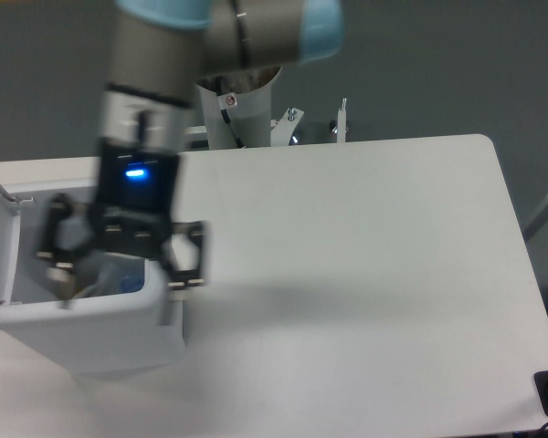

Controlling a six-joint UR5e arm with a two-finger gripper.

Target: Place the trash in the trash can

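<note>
a white table (pixel 374 255) (rounded corners) against a dark grey wall (pixel 457 64).

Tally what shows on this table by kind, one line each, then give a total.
Trash can: 1
Bottle inside the can, partly hidden: 1
Gripper, fingers spread over the can: 1
Total: 3

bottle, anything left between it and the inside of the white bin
Nothing visible. The crushed clear plastic bottle with blue cap already lies inside the boxy white plastic bin, whose lid is open, and the gripper hangs above with jaws spread.
</note>
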